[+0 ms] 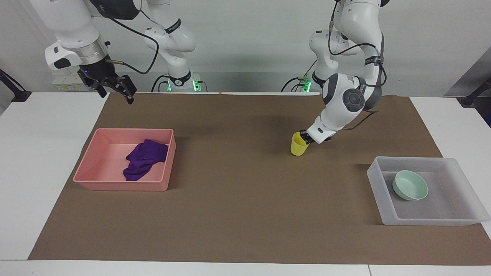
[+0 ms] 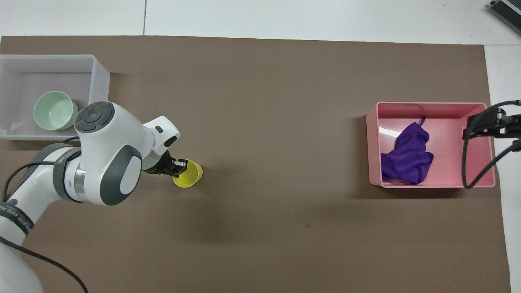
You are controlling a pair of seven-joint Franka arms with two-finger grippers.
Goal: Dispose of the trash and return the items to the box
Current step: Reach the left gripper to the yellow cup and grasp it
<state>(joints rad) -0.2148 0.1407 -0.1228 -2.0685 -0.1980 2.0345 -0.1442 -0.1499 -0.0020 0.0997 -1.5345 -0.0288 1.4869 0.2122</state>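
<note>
The yellow cup (image 1: 298,147) (image 2: 188,175) is on the brown mat mid-table, toward the left arm's end, and tilts slightly. My left gripper (image 1: 305,138) (image 2: 178,165) is shut on the cup's rim, on the side toward the box. The translucent box (image 1: 422,220) (image 2: 99,77) holds the mint-green bowl (image 1: 409,185) (image 2: 55,110). The purple rag (image 1: 144,161) (image 2: 407,156) lies crumpled in the pink tray (image 1: 115,184) (image 2: 431,106). My right gripper (image 1: 117,96) (image 2: 488,124) hangs open and holds nothing, high over the mat's edge by the pink tray.
The brown mat (image 1: 230,214) covers most of the white table. The pink tray sits at the right arm's end and the box at the left arm's end, with bare mat between them around the cup.
</note>
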